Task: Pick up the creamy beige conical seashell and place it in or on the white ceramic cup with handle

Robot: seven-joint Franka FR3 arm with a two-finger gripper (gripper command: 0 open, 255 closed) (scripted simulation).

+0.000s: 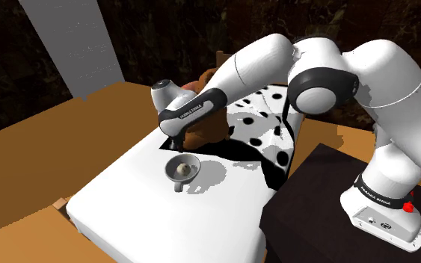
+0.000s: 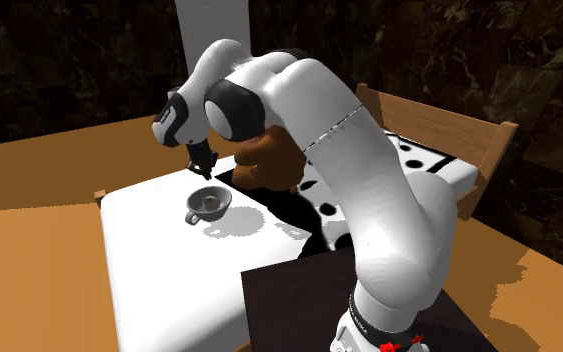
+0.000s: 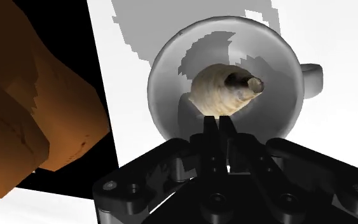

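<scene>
Seashell (image 3: pixel 225 91) sits in the cup (image 3: pixel 165 83) just ahead of the gripper (image 3: pixel 217 135), fingers together on nothing. It should probably back straight off, clear of the rim.

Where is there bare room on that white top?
Free: the white top between the cup and its edge at the shoulder view's lower left. Crowded: beyond the cup, with the gripper, brown lump and spotted cover.

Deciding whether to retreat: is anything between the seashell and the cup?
Nothing visible. The beige seashell already lies inside the white cup, and the gripper hangs just above it, jaws shut and empty.
</scene>
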